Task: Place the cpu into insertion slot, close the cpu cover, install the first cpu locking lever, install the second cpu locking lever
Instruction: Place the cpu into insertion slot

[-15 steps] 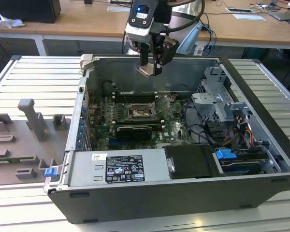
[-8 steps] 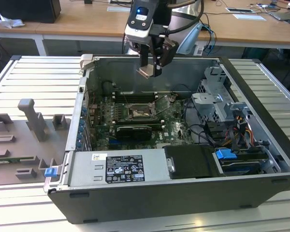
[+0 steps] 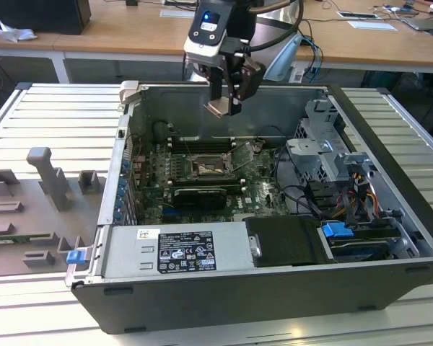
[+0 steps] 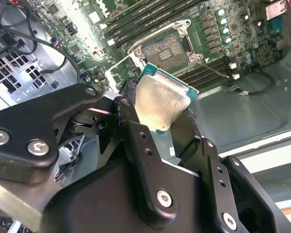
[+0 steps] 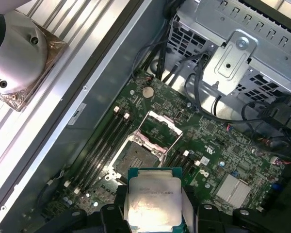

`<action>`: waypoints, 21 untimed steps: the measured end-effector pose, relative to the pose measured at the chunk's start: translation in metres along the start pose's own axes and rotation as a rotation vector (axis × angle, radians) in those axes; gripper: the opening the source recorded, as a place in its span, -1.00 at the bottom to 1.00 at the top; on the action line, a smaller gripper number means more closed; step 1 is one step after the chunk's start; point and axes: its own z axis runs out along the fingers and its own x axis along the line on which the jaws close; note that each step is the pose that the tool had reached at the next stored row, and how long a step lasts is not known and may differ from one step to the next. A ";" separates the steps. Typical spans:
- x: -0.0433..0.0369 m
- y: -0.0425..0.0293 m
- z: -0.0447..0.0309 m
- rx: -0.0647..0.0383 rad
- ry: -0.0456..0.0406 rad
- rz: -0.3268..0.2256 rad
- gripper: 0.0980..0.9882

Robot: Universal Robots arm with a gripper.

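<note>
Black gripper (image 4: 157, 104) clamps flat silver-beige square cpu (image 4: 162, 102) over dark square insertion slot (image 4: 166, 51); silvery frame cpu cover (image 5: 160, 128) is hinged up.

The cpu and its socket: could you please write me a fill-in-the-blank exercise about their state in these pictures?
1. The gripper is shut on the ___.
2. The insertion slot is ___, with nothing inside.
3. The cpu cover stands ___, not closed.
Missing words: cpu; empty; open.
</note>
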 end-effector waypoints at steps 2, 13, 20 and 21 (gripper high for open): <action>0.0000 0.0000 0.0004 0.000 -0.0007 0.008 -0.03; -0.0001 -0.0003 0.0030 0.002 -0.0054 0.035 -0.03; -0.0001 -0.0004 0.0046 0.003 -0.0128 0.093 -0.03; -0.0001 -0.0004 0.0048 0.003 -0.0135 0.100 -0.03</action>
